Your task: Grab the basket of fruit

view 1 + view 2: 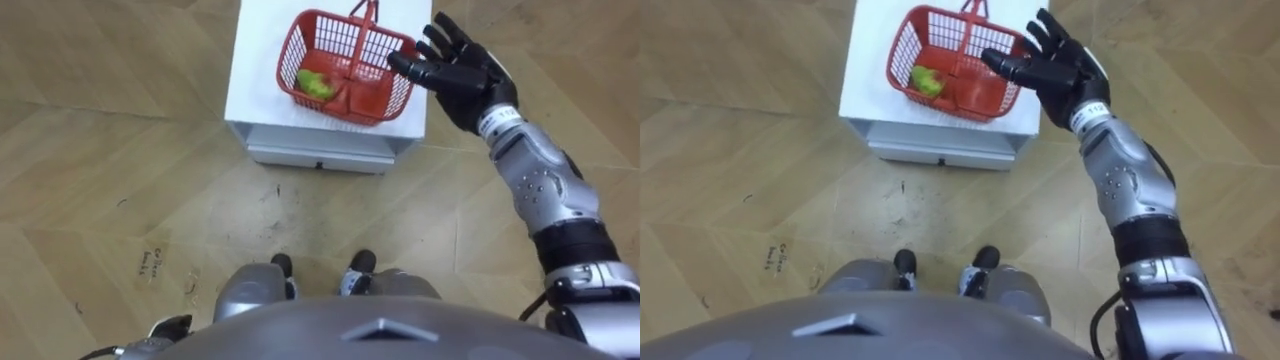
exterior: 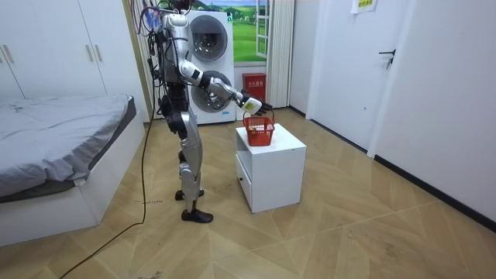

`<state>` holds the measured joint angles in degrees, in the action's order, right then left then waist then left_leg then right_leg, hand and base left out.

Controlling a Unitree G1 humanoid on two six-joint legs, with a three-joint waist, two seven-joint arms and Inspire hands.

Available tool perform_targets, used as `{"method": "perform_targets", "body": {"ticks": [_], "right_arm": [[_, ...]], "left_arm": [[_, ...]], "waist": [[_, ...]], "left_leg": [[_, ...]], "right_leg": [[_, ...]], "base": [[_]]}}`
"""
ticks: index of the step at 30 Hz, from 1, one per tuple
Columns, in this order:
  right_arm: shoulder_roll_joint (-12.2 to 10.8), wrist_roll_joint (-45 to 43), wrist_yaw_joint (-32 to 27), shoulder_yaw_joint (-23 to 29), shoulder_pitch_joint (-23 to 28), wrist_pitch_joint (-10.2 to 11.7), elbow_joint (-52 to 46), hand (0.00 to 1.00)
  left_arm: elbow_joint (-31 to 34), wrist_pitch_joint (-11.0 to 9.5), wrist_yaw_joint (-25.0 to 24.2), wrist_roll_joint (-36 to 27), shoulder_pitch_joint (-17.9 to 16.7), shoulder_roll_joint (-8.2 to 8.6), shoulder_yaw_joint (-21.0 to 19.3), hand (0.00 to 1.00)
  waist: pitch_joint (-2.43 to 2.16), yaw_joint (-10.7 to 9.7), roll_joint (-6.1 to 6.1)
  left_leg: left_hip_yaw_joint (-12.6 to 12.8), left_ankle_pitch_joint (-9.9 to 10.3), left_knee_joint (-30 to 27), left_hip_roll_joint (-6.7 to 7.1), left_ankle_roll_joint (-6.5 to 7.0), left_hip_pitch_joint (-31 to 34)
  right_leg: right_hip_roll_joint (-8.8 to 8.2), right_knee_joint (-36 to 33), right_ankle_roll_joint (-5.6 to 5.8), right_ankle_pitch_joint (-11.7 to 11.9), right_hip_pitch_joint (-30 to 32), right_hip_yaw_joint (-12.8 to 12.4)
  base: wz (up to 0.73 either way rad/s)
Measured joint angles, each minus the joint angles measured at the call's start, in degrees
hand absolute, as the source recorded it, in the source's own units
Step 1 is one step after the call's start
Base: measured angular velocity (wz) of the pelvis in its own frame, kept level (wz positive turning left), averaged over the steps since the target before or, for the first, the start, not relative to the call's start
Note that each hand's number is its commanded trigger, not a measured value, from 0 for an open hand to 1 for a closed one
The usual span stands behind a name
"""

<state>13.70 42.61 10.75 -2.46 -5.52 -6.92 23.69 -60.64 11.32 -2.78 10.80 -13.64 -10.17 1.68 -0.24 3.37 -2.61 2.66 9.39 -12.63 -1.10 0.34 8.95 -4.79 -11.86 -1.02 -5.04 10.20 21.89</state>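
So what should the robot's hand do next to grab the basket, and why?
Probably slide the right hand a little to its left, over the handle of the red basket, then curl round it. The hand is open, fingers spread by the basket's right rim, holding nothing; the handle stands upright and free, and the basket sits on the white cabinet.

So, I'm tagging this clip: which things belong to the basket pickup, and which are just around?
Job: red plastic mesh basket; green fruit inside it; white cabinet under it; open right hand beside it.
Just around: white washing machine; grey bed; white wardrobe.
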Motion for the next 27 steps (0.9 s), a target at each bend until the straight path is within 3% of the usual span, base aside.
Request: {"method": "perform_targets", "body": {"ticks": [7,15,22,27], "right_arm": [[0.19,-0.34,0.03,-0.02,3.38,0.0,-2.53,0.0],[0.05,-4.98,-0.34,1.04,8.86,0.1,-3.57,0.0],[-0.55,-14.54,-2.57,3.19,13.33,1.46,11.62,0.0],[-1.01,-19.09,-4.25,3.6,15.27,1.97,27.37,0.0]], "left_arm": [[0.46,-0.46,-0.23,0.09,-0.45,0.01,-0.49,0.0],[3.87,-0.44,0.59,0.03,-0.85,0.2,-1.6,0.0],[3.15,-1.36,4.41,-0.06,-0.4,0.25,-4.15,0.0],[3.18,-2.26,7.7,-3.38,0.4,0.75,-5.21,0.0]], "waist": [[0.0,-0.63,-0.6],[0.01,-2.02,-0.52],[-0.04,-4.92,-0.76],[0.1,-4.57,-0.74]], "left_leg": [[2.03,0.23,1.41,-0.35,0.01,-3.08],[2.1,0.73,1.92,-0.45,0.03,-5.73],[2.17,1.53,2.35,-0.49,0.08,-7.9],[2.82,1.57,4.43,-0.57,0.08,-11.14]], "right_leg": [[0.91,0.32,0.08,-0.26,-1.55,-2.97],[1.41,1.31,0.32,-0.35,-4.0,-3.23],[1.46,1.33,0.81,-1.14,-6.32,-3.2],[1.63,1.07,1.08,-1.9,-8.13,-3.83]], "base": [[-0.16],[-0.01],[0.01],[-0.07]]}}
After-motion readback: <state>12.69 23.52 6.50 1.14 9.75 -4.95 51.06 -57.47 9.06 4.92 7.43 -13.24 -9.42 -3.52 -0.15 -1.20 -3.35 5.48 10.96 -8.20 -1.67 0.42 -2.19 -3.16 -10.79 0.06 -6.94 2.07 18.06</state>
